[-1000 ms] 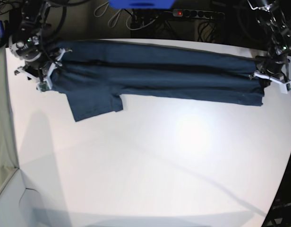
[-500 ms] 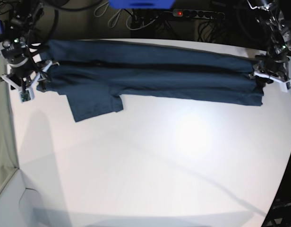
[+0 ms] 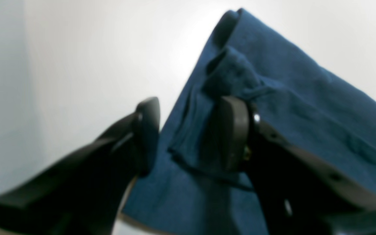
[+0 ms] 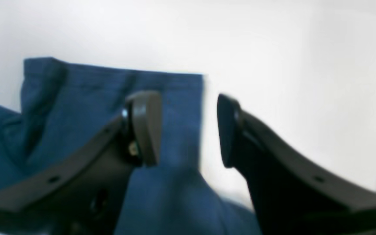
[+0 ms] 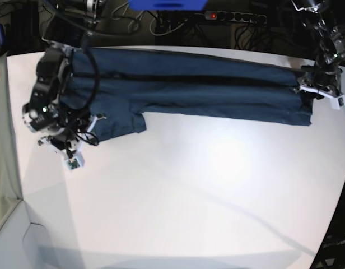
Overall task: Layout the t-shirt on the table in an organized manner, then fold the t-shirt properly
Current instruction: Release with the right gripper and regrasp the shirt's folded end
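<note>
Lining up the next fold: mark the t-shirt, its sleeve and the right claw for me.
t-shirt (image 5: pixel 189 92): base view, middle of the folded body.
sleeve (image 5: pixel 119 120): base view, flap sticking out toward the camera.
right claw (image 4: pixel 188 129): right wrist view, gap between open fingertips, over the sleeve edge.

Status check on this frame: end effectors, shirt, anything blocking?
Left end effector open, straddling a shirt fold. Right end effector open over the sleeve edge. T-shirt folded into a long band on the table. Nothing blocking.

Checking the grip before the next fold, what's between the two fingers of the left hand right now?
In the left wrist view, a bunched fold of the t-shirt sits between the open left hand fingers.
</note>
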